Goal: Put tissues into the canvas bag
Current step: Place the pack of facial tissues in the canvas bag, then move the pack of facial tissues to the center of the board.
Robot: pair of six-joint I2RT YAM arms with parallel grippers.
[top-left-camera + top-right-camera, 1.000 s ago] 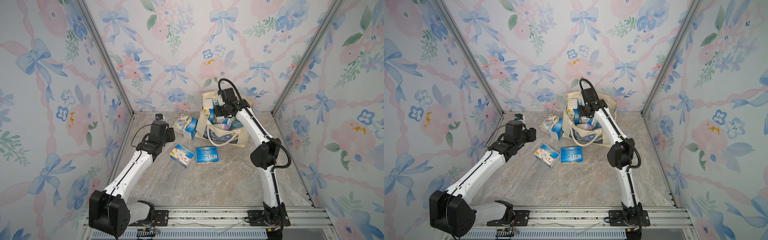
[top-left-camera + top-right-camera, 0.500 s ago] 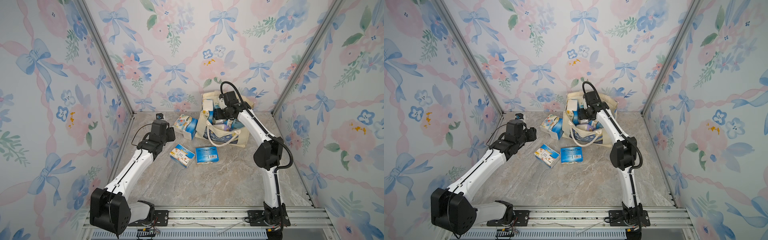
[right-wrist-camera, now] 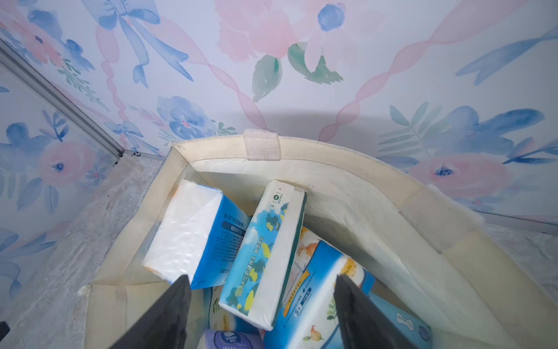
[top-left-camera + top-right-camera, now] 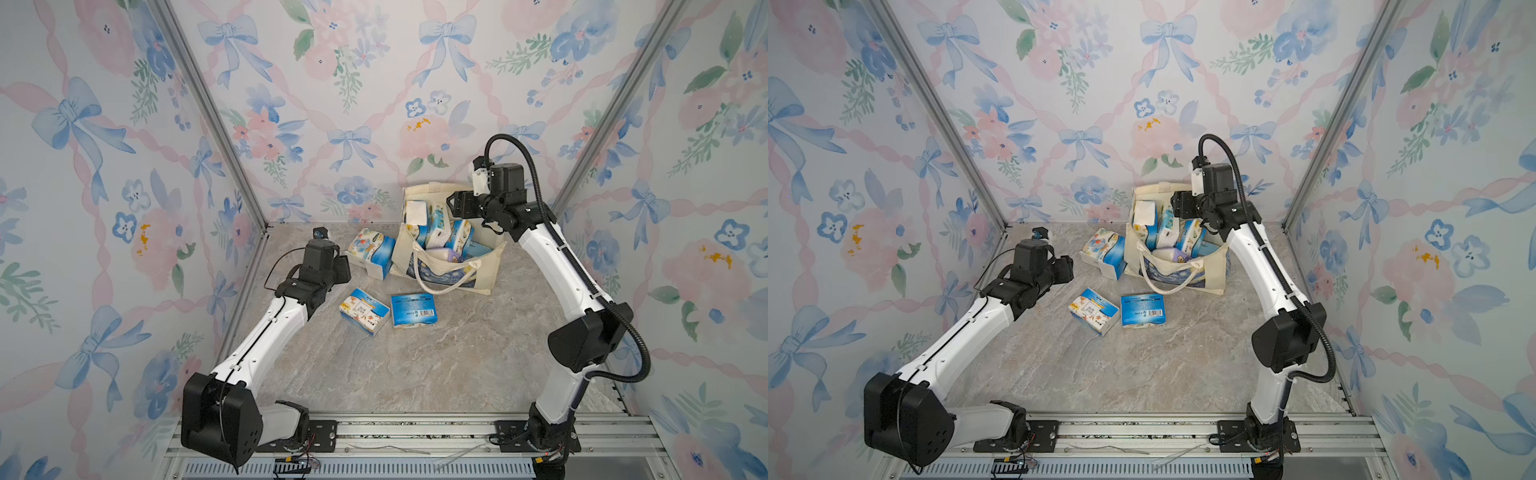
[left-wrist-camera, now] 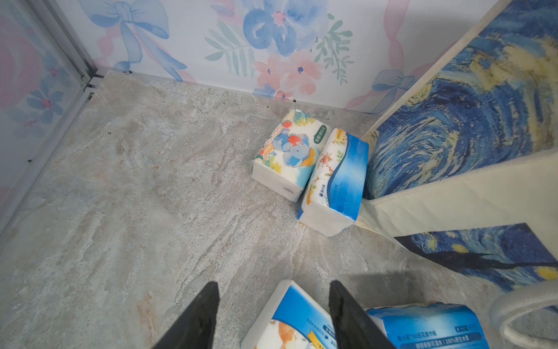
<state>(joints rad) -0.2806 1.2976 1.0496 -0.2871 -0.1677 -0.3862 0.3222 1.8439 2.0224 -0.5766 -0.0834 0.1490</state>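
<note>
The canvas bag (image 4: pixel 486 270) (image 4: pixel 1210 274) stands open by the back wall, with several tissues (image 4: pixel 436 232) (image 3: pixel 265 253) inside, a lavender pack (image 3: pixel 232 338) among them. My right gripper (image 4: pixel 456 206) (image 3: pixel 262 278) hovers open over the bag's mouth and holds nothing. Two packs (image 4: pixel 370 251) (image 5: pixel 288 154) lean against the bag's left side. Two more (image 4: pixel 363 309) (image 4: pixel 414 309) lie flat on the table in front. My left gripper (image 4: pixel 341 267) (image 5: pixel 273 285) is open well above the table, to the left of and short of the cartoon pack (image 5: pixel 290 320), apart from it.
The bag's cream handle (image 4: pixel 440 286) (image 5: pixel 513 311) droops over its front onto the marble table (image 4: pixel 415 365). Flowered walls close in the back and both sides, and a metal corner post (image 4: pixel 216 124) rises behind the left arm.
My right gripper has opened wider and drawn back a little, up and to the right over the bag. The left arm has barely moved.
</note>
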